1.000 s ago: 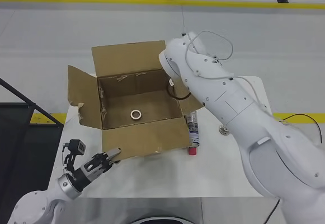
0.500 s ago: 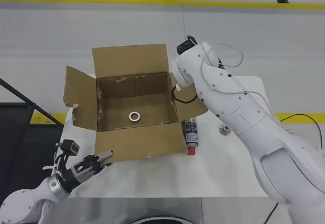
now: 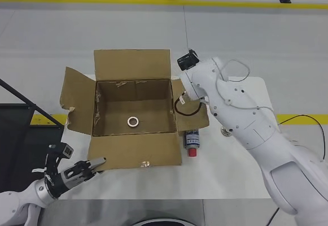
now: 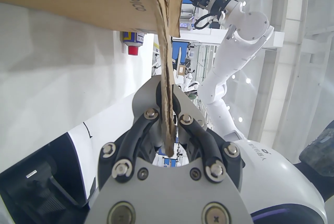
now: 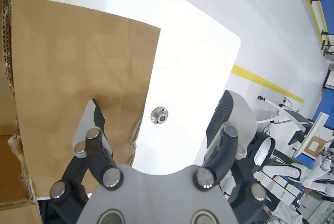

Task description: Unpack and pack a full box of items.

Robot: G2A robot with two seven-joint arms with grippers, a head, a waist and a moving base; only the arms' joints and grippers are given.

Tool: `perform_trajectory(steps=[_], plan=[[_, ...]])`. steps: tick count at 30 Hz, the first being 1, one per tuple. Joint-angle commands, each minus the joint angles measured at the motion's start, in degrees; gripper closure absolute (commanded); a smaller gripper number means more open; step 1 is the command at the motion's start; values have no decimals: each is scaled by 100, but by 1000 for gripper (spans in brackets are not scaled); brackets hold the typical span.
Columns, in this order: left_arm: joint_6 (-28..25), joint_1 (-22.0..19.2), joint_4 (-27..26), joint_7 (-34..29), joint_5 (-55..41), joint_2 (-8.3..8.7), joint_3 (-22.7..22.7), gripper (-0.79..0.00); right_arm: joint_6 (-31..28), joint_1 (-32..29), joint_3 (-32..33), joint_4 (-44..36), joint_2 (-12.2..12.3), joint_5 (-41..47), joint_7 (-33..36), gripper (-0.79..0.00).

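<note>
Box: the cardboard box (image 3: 132,113) stands open on the white table (image 3: 231,175) with all 4 flaps spread outward. A tape roll (image 3: 133,120) lies near the middle of its floor.
Edges: the far flap (image 3: 132,63) reaches past the table's far edge and the left flap (image 3: 76,107) reaches past its left edge. The near flap (image 3: 136,150) ends short of the near edge.
Open room: bare tabletop runs along the near side and spreads to the right beyond the small metal fitting (image 3: 226,131).
Spray can: the spray can (image 3: 192,141) lies just right of the near flap, red cap toward the near side, with its far end under the right flap (image 3: 200,117).
Left gripper: the left gripper (image 3: 94,164) is clenched on the near flap's near-left corner.
Right gripper: the right gripper (image 5: 159,101) hangs released over the right flap's right edge.
Change: 1 s ago the box sat skewed with the near flap raised. Now it sits square with that flap drawn lower and toward the near left, and the right arm has come down a little.
Left wrist view: the flap's corrugated edge runs between the fingers (image 4: 182,105).
Right wrist view: 1 finger (image 5: 95,115) is over the cardboard and the other is over the table, with the fitting between them.
</note>
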Motion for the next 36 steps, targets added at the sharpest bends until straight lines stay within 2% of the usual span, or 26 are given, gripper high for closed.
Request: perform_trajectory(steps=[1, 8, 16, 17, 18, 19, 20, 21, 29, 36], plan=[[23, -45, 92, -73, -53, 17, -16, 0, 0, -21, -31, -141, 87, 246, 0, -785], [111, -185, 350, -220, -205, 70, -73, 0, 0, 94, -459, -243, 375, 1054, 0, -785], [144, -193, 449, -192, -207, 114, -98, 0, 1, 459, -1198, -276, 560, 2242, 0, -785], [165, -194, 454, -191, -207, 120, -93, -49, 1, 491, -1284, -277, 574, 2350, 0, -785], [176, -197, 461, -189, -214, 125, -96, -243, 1, 524, -1349, -285, 586, 2460, 0, -785], [180, -197, 467, -185, -218, 131, -100, -376, 1, 553, -1401, -297, 598, 2554, 0, -785], [192, -194, 475, -180, -224, 136, -105, -622, 2, 586, -1448, -302, 610, 2618, 0, -785], [194, -193, 479, -181, -230, 141, -109, -785, 2, 614, -1482, -303, 623, 2677, 0, -785], [257, -180, 512, -93, -295, 175, -144, -785, 60, 758, -1448, -557, 727, 2680, -58, -785], [207, -110, 496, -3, -397, 198, -253, -785, 503, 819, -1144, -1495, 779, 2182, -502, -785]])
